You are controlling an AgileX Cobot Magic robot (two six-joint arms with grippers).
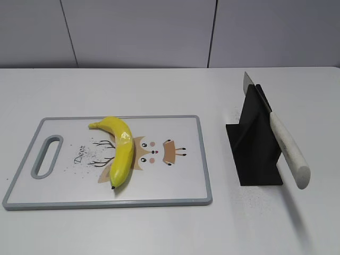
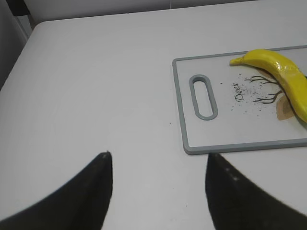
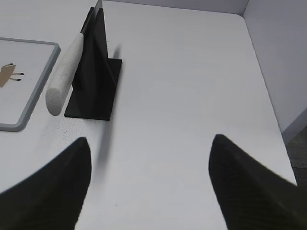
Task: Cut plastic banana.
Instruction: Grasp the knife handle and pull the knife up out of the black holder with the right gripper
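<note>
The plastic banana (image 1: 121, 149) lies on a white cutting board (image 1: 175, 183) with a grey rim, stem at the far left, dark tip toward the front. It also shows in the left wrist view (image 2: 283, 76). A knife with a speckled white handle (image 1: 288, 149) rests slanted in a black stand (image 1: 255, 143), also in the right wrist view (image 3: 64, 72). My left gripper (image 2: 158, 155) is open and empty over bare table, left of the board. My right gripper (image 3: 151, 141) is open and empty, right of the stand. Neither gripper shows in the exterior view.
The board (image 2: 192, 134) has a grey handle slot (image 2: 203, 96) at its left end and a deer drawing. The white table (image 1: 159, 228) ends at a grey wall behind. Its right edge (image 3: 268, 96) and left edge (image 2: 19, 52) show in the wrist views.
</note>
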